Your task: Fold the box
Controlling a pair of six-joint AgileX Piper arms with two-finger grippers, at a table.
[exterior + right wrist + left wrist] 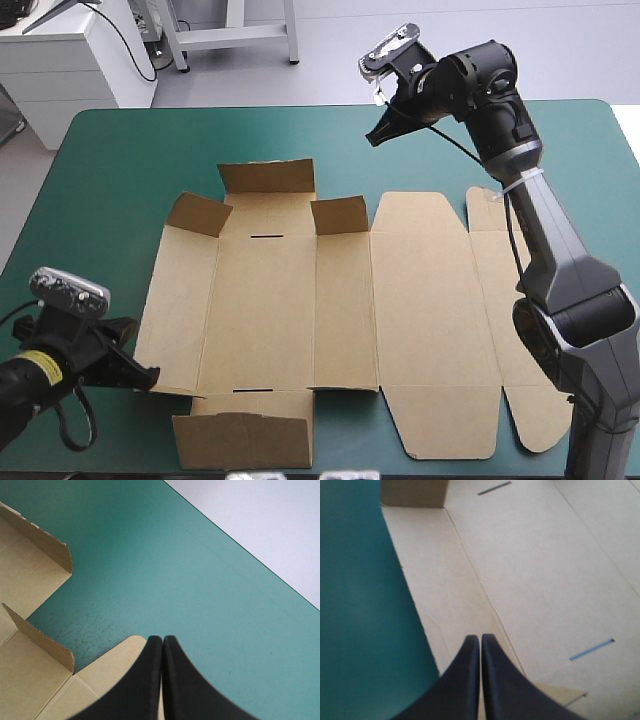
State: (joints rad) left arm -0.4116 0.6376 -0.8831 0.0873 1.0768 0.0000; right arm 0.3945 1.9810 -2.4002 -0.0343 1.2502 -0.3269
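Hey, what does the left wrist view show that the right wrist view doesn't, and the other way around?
Only the left wrist view: the left hand, shut, over the box, whose flat panels have two narrow slots cut in them. Only the right wrist view: the right hand, shut, a rounded corner of board under it, and the table's edge. Both show brown board lying on the teal-green cover.

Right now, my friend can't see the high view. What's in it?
A brown box lies opened out on the teal-green table, some flaps at its left end raised. The left claw is above its near left corner; the right claw hangs near its far edge.
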